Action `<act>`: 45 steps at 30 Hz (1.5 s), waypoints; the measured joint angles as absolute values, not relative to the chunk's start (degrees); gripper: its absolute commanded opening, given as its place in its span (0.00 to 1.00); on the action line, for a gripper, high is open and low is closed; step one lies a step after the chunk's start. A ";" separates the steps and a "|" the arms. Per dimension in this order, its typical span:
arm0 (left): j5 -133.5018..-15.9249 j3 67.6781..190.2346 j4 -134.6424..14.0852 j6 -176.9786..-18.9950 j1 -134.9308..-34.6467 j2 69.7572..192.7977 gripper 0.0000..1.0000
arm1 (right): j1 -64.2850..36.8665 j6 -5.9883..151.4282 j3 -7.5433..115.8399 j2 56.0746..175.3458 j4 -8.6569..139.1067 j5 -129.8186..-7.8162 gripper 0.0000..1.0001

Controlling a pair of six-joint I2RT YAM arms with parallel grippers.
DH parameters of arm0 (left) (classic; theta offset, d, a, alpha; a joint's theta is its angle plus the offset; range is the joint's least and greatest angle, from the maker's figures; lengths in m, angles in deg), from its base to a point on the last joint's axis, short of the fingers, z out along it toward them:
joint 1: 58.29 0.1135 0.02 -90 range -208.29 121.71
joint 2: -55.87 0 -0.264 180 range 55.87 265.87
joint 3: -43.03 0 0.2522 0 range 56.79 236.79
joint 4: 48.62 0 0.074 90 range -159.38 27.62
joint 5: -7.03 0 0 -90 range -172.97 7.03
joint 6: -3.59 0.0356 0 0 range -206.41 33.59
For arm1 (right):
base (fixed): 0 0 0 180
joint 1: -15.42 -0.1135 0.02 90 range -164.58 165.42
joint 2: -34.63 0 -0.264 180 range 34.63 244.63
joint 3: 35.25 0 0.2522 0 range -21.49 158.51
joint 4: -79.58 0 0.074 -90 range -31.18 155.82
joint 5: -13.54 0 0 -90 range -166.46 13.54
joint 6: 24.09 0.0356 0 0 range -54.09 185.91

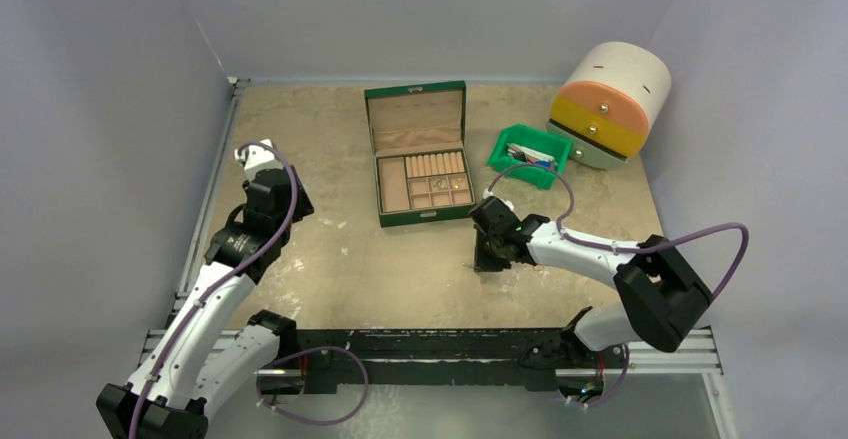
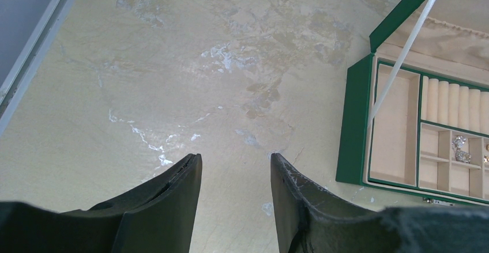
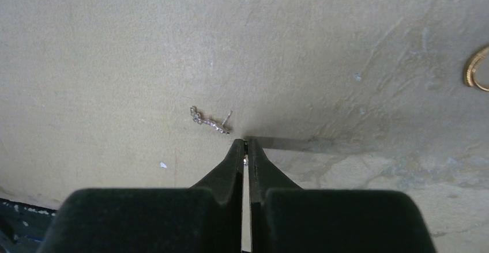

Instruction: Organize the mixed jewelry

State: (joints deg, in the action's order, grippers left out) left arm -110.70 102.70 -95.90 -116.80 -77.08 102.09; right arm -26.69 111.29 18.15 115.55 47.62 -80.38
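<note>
On the table (image 1: 340, 289), overhead cam first: the green box (image 1: 418, 154) sits open toward the far middle with its lid tipped back. A green bin (image 1: 528, 156) is just to its right, and a round drawer unit (image 1: 610, 104) is in the far right corner. The left arm (image 1: 215, 289) is folded up on the left side, well apart from the box. The right gripper (image 1: 488, 255) points down at the tabletop, a bit in front of the box's near right corner. The jewelry is way too small to make out from up here.

Left wrist cam: the left gripper (image 2: 235, 161) has its fingers spread with nothing between them, just bare mottled tabletop underneath. The box is at the right edge of the shot. A couple of silvery trinkets (image 2: 459, 148) sit in one of its small square compartments, below the row of ring rolls.

Right wrist cam: the fingers are pinched fully together, tips down at the table. There's a tiny glint in the seam between them, but I honestly can't tell if anything is caught there. A small silvery chain piece (image 3: 210, 121) lies flat on the table just past the tips and a little left, close but not gripped. A gold ring (image 3: 476, 68) is half cut off at the right edge, well apart from the gripper.
</note>
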 measured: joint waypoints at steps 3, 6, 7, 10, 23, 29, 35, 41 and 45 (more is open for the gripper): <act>-110.70 102.70 -95.90 -116.80 -77.08 102.09 0.47 | -26.69 111.29 18.85 114.70 45.20 -81.45 0.00; -110.70 102.70 -95.90 -116.80 -77.08 102.11 0.47 | -26.69 111.14 21.15 113.63 43.03 -82.04 0.00; -110.70 102.70 -95.90 -116.80 -77.08 102.09 0.47 | -26.69 111.07 22.02 113.35 42.55 -82.15 0.00; -110.70 102.70 -95.90 -116.80 -77.08 102.09 0.47 | -26.69 110.81 25.69 112.49 41.22 -83.00 0.00; -110.70 102.70 -95.90 -116.80 -77.08 102.15 0.47 | -26.69 107.07 42.54 119.05 40.17 -84.45 0.00; -110.83 102.70 -95.90 -116.80 -77.08 102.15 0.47 | -26.69 104.34 50.04 126.37 40.96 -84.45 0.00; -111.09 102.70 -95.90 -116.80 -77.08 102.15 0.47 | -26.69 102.46 56.62 133.41 42.71 -84.45 0.00; -111.55 102.70 -95.90 -116.80 -77.08 102.18 0.47 | -26.69 101.67 61.36 139.53 44.15 -84.43 0.00; -111.73 102.70 -95.90 -116.80 -77.08 102.18 0.47 | -26.69 101.70 63.70 143.64 45.20 -84.49 0.01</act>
